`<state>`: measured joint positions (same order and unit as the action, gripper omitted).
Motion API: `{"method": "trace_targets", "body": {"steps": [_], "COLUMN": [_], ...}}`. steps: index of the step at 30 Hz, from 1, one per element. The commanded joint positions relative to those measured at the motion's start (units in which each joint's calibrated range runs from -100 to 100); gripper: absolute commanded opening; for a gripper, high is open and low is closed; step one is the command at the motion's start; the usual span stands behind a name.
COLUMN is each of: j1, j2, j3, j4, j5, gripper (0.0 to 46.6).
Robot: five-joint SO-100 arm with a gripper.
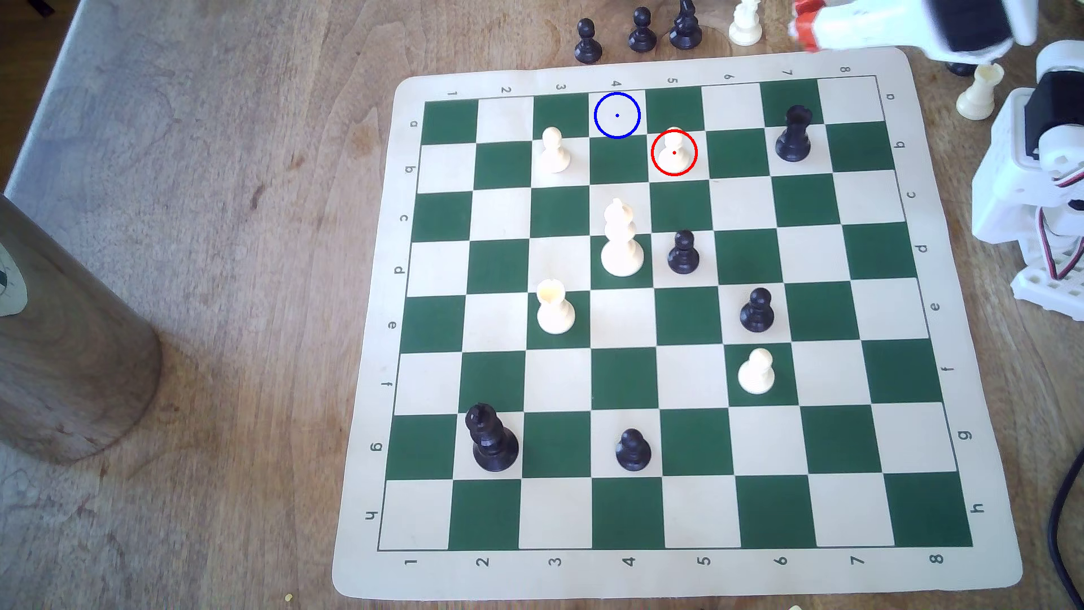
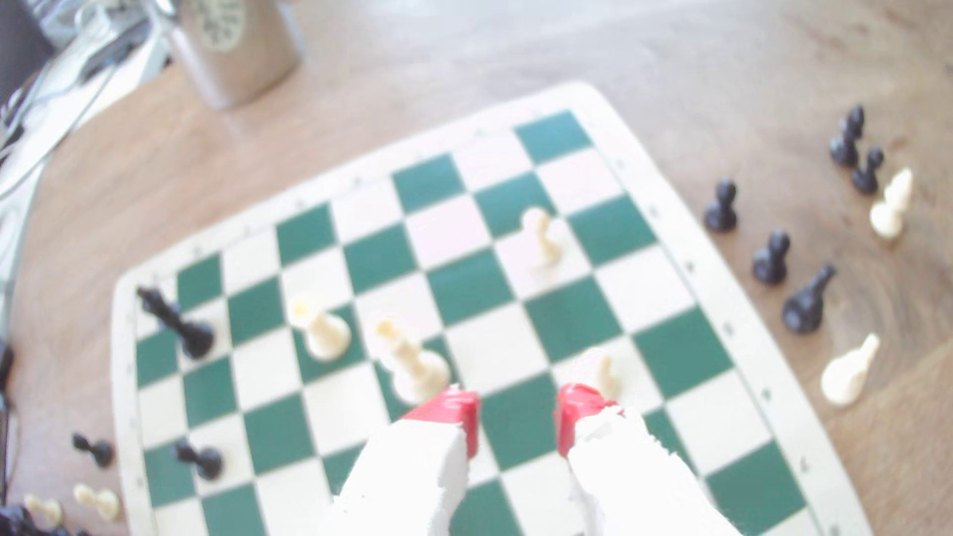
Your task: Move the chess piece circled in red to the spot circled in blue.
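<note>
A white pawn point(image 1: 674, 149) ringed in red stands upright on a cream square in the board's point(image 1: 962, 563) far rows, in the exterior view. The blue ring point(image 1: 617, 115) with its centre dot marks a bare cream square one row farther and one column toward the exterior view's left, diagonally next to the pawn's square.

The gripper point(image 2: 516, 412), white with red fingertips point(image 2: 454, 407), hangs above the board in the wrist view with its jaws apart and nothing between them. The ringed pawn point(image 2: 606, 373) stands just beyond the tip nearer the loose pieces, untouched. In the exterior view the gripper point(image 1: 800, 26) sits at the far right corner, beyond the board's edge and well apart from the pawn.

A cream king point(image 1: 620, 240) stands near the board's centre, with a black pawn point(image 1: 683, 253) just to its right in the exterior view. A second white pawn point(image 1: 554, 151) stands two columns to the left of the ringed one in the same row. A black king point(image 1: 490, 440) stands near the board's near left corner.

Captured pieces, black and white, stand on the wooden table point(image 1: 205, 176) past the far edge. A brown cylinder point(image 1: 64, 340) rests at the exterior view's left.
</note>
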<state>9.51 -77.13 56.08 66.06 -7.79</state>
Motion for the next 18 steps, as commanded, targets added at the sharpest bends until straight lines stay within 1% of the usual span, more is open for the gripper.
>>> {"method": "trace_targets", "body": {"steps": [1, 4, 6, 7, 9, 12, 14, 16, 18], "j1": [1.2, 2.3, 2.1, 2.1, 2.3, 3.1, 3.7, 3.9, 4.2], "j2": [11.2, 19.1, 26.8, 31.6, 36.1, 40.7, 44.4, 46.7, 50.0], "j3": [-6.3, -10.5, -15.6, -18.9, -20.8, -20.9, -20.8, -21.9, -23.4], "j4": [-2.5, -2.7, -2.9, -3.1, -4.2, -6.5, -8.2, -8.2, -7.7], "j5": [-1.0, -0.1, -0.9, -2.5, -3.8, -4.3, -4.5, -4.5, -4.2], "gripper": [9.7, 9.7, 10.1, 11.0, 13.6, 18.0, 19.4, 18.8, 16.9]}}
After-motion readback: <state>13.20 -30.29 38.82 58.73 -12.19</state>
